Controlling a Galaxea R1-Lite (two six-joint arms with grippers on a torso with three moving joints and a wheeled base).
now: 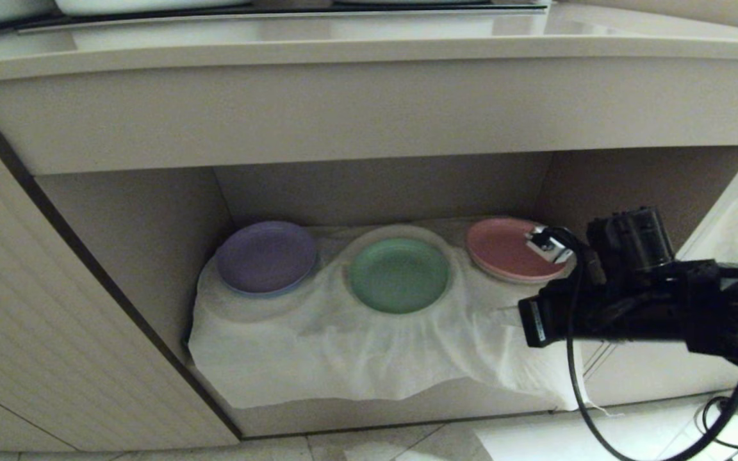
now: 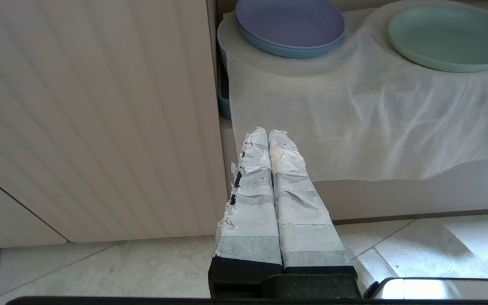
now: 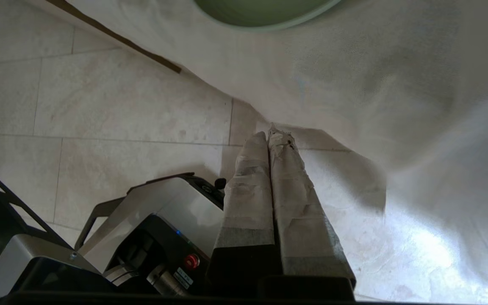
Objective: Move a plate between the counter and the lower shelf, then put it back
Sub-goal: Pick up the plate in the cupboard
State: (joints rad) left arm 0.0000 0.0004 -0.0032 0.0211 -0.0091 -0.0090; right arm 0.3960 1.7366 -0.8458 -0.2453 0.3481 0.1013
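Observation:
The mint-green plate lies on a white cloth in the middle of the lower shelf, under the beige counter. It also shows in the left wrist view as the plate, and its rim edges into the right wrist view as the plate. My right arm hangs in front of the shelf's right end, below the pink plate. My right gripper is shut and empty, over the floor by the cloth's hanging edge. My left gripper is shut and empty, low beside the cabinet door.
A purple plate sits left of the green one and a pink plate right of it. A ribbed cabinet door bounds the shelf on the left. My own base and a black cable lie near the floor.

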